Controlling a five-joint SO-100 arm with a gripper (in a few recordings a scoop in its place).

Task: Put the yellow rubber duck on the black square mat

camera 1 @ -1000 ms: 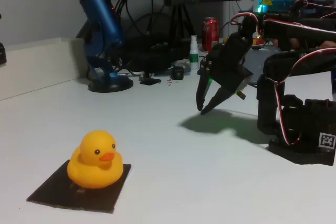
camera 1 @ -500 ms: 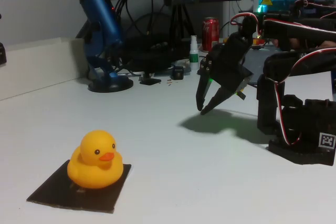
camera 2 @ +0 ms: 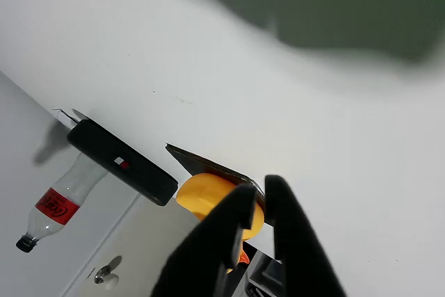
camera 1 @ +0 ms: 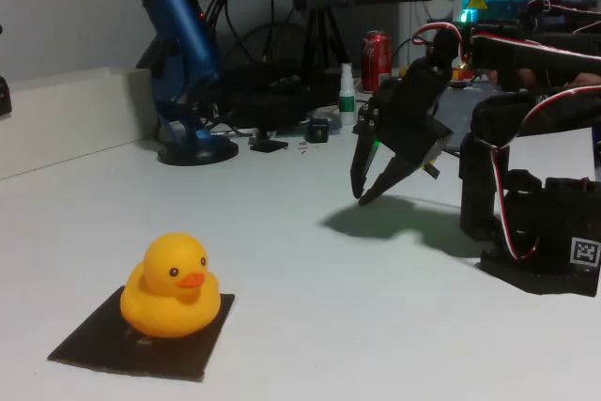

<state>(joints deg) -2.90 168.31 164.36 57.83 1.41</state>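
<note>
**On the mat already: duck seated, claw empty and well apart**

On the white worktop (camera 1: 310, 307), near the front left corner of the fixed view, we see the small glossy yellow rubber duck (camera 1: 173, 288) with its orange beak sitting upright on the thin matte black square mat (camera 1: 141, 340). It rests wholly within the mat's edges, toward the far side, so we judge the task's placement as done.

The black 2-finger claw (camera 1: 361, 190) hangs above the worktop, well apart from the duck, at the right of the same view. Its fingers point down and lie close together, gripping nothing. In the wrist view the 2 dark fingers (camera 2: 288, 241) nearly touch, with the duck and a corner of the mat beyond them. We read this pose as a pulled-back rest that leaves the duck undisturbed.

The worktop is plain, smooth and pale, and it catches the arm's soft shadow. Behind it the room is cluttered: a blue microphone on a round stand (camera 1: 183, 63), tangled black cables, a red drinks can (camera 1: 377, 55), a small white bottle (camera 1: 347, 91) and a lit monitor.
</note>
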